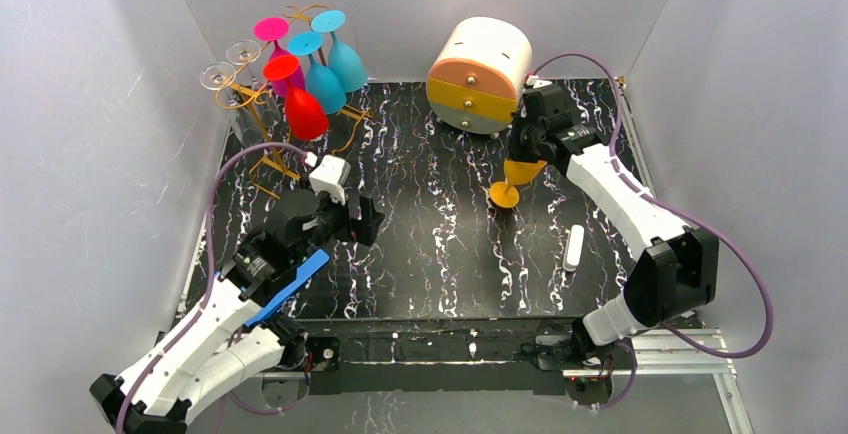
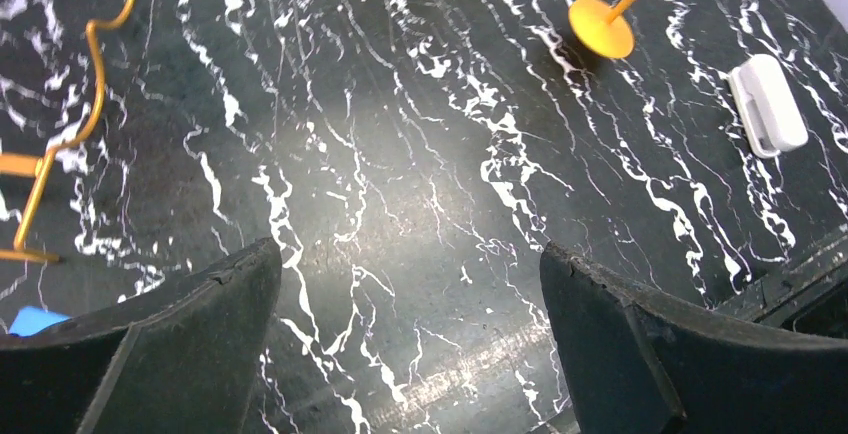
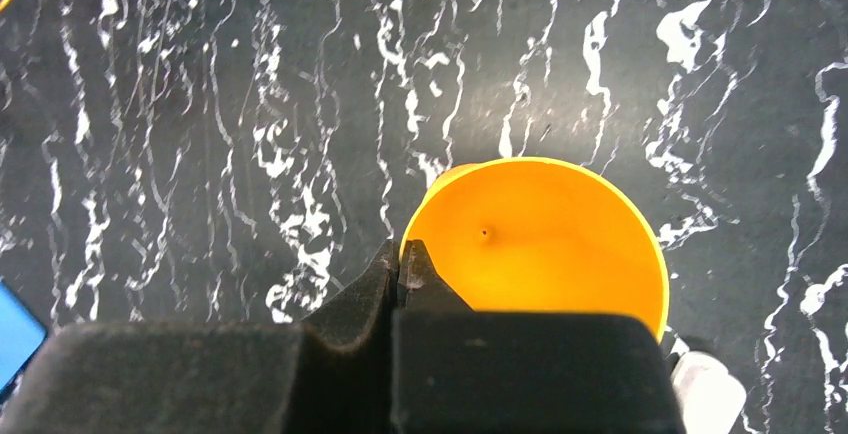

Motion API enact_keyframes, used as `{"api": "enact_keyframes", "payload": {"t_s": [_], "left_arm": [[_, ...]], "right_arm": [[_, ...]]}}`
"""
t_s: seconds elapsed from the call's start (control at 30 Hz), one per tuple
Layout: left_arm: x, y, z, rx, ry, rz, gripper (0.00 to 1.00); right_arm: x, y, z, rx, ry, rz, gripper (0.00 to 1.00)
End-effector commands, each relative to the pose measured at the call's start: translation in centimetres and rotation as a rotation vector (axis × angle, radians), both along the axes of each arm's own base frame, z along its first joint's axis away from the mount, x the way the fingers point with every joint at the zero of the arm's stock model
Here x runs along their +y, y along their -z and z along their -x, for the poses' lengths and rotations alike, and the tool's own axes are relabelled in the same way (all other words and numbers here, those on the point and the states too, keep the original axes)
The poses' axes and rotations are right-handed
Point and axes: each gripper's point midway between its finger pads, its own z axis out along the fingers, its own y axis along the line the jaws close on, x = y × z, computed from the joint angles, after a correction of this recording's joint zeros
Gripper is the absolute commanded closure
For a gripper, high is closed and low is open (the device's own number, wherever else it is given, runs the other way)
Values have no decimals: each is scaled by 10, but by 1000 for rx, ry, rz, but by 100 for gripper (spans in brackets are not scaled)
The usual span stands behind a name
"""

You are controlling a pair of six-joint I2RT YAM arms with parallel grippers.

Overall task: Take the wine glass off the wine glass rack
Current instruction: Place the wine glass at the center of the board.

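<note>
The wine glass rack, a gold wire stand, is at the back left with red, pink, blue and clear glasses hanging upside down on it. An orange wine glass is off the rack at mid-right, bowl up and tilted, its foot at the table top. My right gripper is shut on this glass's rim, one finger inside the bowl and one outside. My left gripper hangs wide open over bare table near the rack's base wire, with nothing between its fingers.
A round cream-and-orange drawer box stands at the back, just behind the right gripper. A small white oblong lies on the black marbled table right of centre. White walls enclose the left, back and right sides.
</note>
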Motion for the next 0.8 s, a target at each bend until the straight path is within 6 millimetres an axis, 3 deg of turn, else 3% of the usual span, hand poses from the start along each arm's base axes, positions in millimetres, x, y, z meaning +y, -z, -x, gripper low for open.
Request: {"api": "enact_keyframes", "payload": {"t_s": [0.0,0.23,0.53,0.77], "left_arm": [[21,4,-7,119,-185,-29,2],[23,9,-5,156,-199,-53,2],[26,7,-7,167,-231,-52,2],[33,5,-8,174,-272,-74,2]], "right_arm": [[-7,-16,-46,-116,71,79,99],[12,-7,-75,-135,55,85,99],[58,12,-81,-148,-85,139,99],[64,22,-90,-135,-132,197,95]]}}
